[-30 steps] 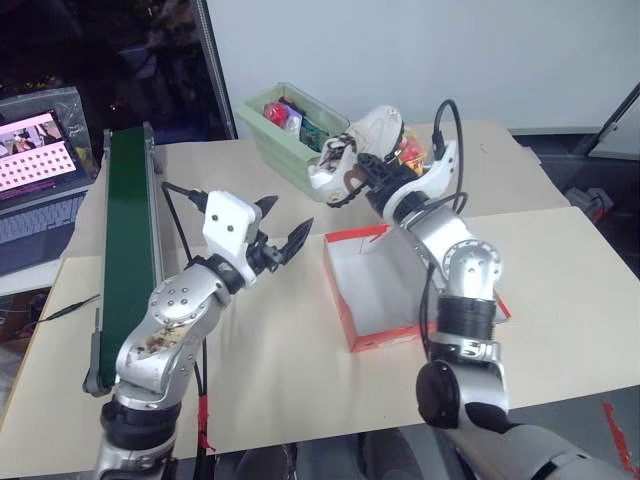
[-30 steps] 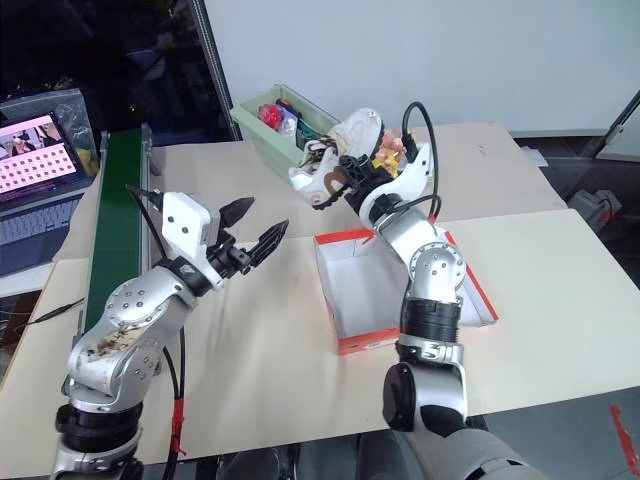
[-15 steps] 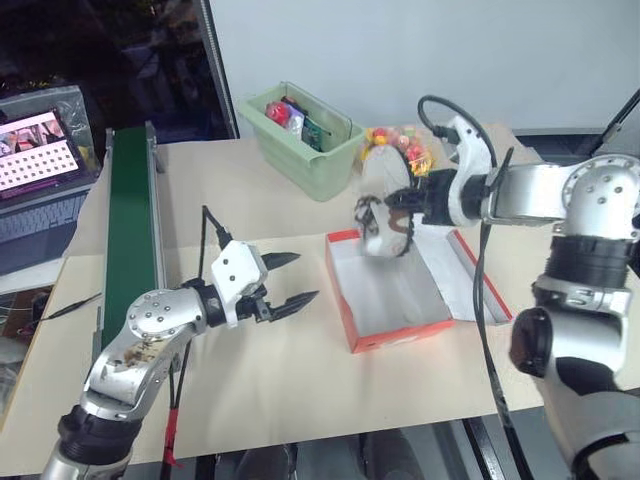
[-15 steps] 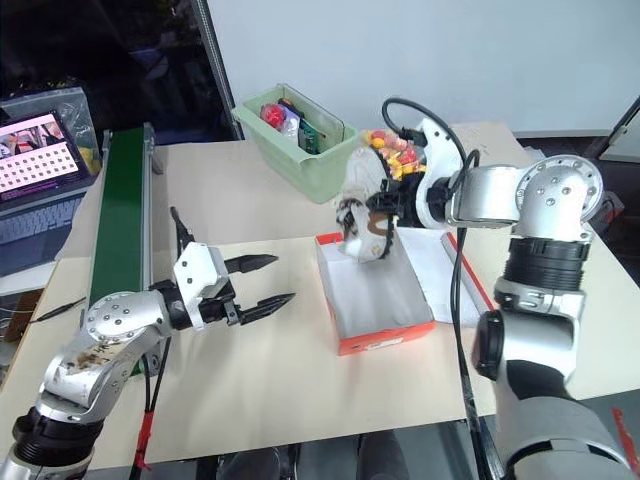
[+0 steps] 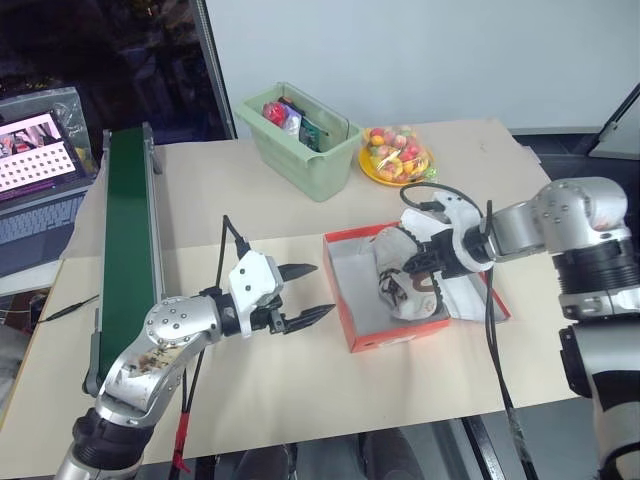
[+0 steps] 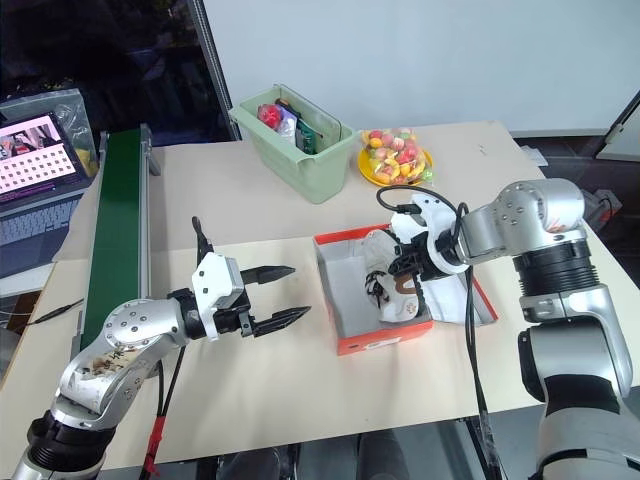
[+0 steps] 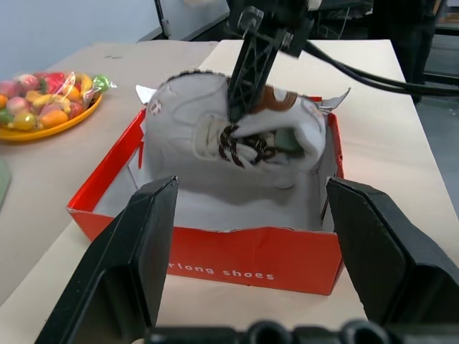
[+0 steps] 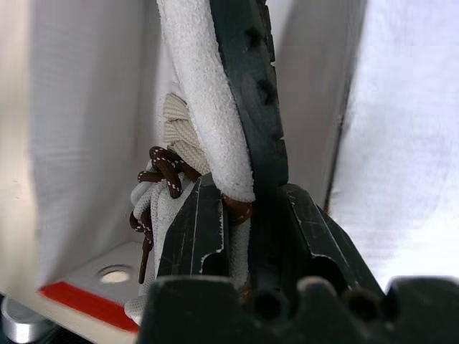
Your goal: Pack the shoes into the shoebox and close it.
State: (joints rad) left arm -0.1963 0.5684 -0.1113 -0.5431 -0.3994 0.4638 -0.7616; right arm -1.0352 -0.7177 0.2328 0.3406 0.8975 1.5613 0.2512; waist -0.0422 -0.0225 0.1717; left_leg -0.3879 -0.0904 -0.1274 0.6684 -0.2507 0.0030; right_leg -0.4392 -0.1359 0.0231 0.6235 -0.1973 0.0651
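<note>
The right end effector (image 5: 418,268) is clamped across the side and sole of a shoe (image 5: 400,285), so the shoe hangs with its sole turned sideways and its toe to the back inside the open shoebox (image 5: 345,315); gripping it there lets the shoe be lowered between the white walls. Only this one shoe is visible. The left end effector (image 5: 305,295) hovers wide open and empty just beside the shoebox's near-left wall, apparently ready to steady it. The lid (image 5: 480,300) lies open under the right arm. Farther back on the bench (image 5: 250,390) stand a green bin (image 5: 300,140) and a plate of bagged toy fruit, a conveyor belt (image 5: 128,220) to the left; nothing blocks the box
</note>
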